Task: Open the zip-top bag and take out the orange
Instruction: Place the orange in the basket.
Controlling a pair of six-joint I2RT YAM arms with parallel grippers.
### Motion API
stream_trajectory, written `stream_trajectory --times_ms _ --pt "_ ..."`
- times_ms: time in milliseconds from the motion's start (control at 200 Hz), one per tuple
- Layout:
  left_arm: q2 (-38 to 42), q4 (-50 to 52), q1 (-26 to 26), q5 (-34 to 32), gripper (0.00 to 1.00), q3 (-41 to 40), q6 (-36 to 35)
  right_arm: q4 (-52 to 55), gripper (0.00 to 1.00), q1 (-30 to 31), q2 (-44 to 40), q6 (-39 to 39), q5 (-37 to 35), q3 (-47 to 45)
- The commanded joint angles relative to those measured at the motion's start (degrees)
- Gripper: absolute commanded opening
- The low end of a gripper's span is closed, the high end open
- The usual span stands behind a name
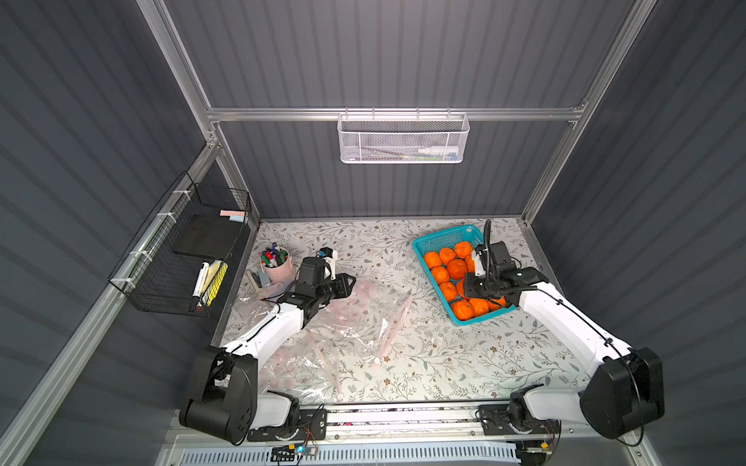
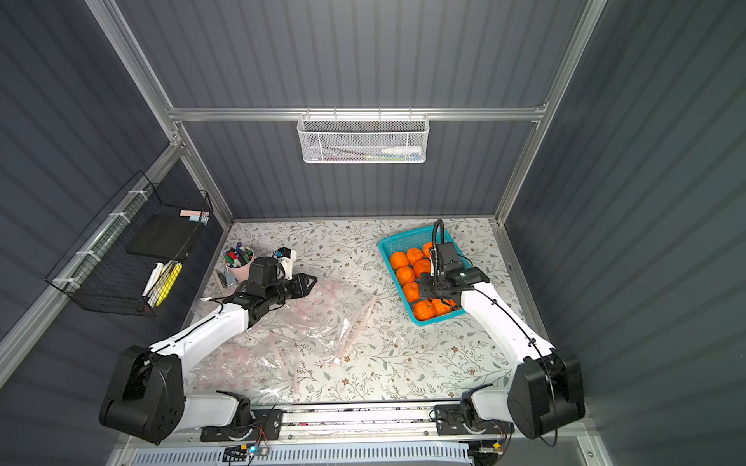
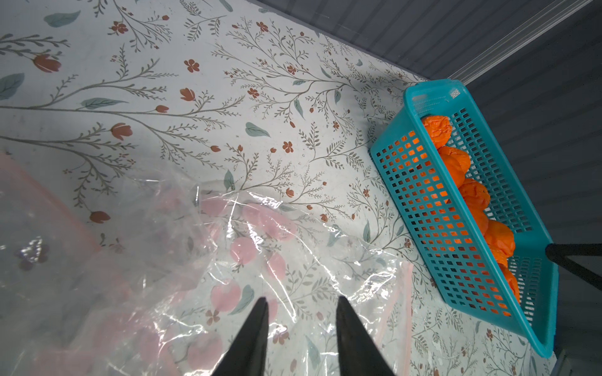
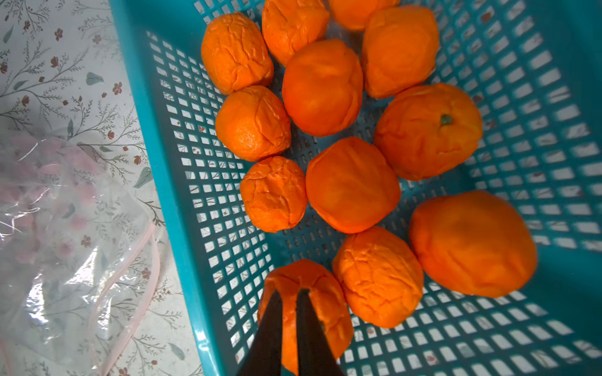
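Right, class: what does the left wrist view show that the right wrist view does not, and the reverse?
Left wrist only: the left gripper, jaws apart and empty above the zip-top bag, and the outer wall of the teal basket. Right wrist only: the right gripper empty over a wrinkled orange inside the basket, and a green stem on another. Both: the bag, the basket of oranges, the floral table cover.

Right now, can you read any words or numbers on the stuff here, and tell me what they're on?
No text can be read in any view.
Markers in the pink cup: any print is too small to read.
Pens in the black wire basket: too small and blurred.
White tube in the white mesh basket: blurred.
Zip-top bags: only a pink flower print.
Teal basket: no writing shows.
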State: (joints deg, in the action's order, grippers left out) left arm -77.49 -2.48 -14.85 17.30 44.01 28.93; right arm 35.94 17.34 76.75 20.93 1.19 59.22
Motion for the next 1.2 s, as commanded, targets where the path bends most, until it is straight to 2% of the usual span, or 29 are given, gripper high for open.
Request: stream_trajectory --times_ms 0,300,695,925,1080,1196 --pt "1.25 1.21 -0.26 -0.34 0.37 1.23 -1.51 1.66 0.11 0.06 0.79 0.74 3.22 -3.0" --pt "0.46 0.81 -0.26 -0.3 0.36 1.41 -1.51 2.0 0.09 0.05 5.05 2.1 4.99 -7.51" --pt "0.24 0.9 -0.27 -0.52 0.36 1.27 -1.51 -1.39 0.08 0.05 11.66 2.51 5.09 -6.62" --pt "-0.03 0.82 -0.27 -0.64 0.36 1.41 -1.59 -0.67 0.07 0.01 9.39 2.09 3.96 -5.08" --pt "0.06 0.7 -0.27 -0.61 0.36 1.5 -1.46 0.43 0.2 -0.1 5.76 1.27 1.03 -1.98" --pt "0.32 0.94 -0.22 -0.7 0.36 1.52 -1.63 2.27 0.22 -0.78 4.15 0.96 -0.67 0.12"
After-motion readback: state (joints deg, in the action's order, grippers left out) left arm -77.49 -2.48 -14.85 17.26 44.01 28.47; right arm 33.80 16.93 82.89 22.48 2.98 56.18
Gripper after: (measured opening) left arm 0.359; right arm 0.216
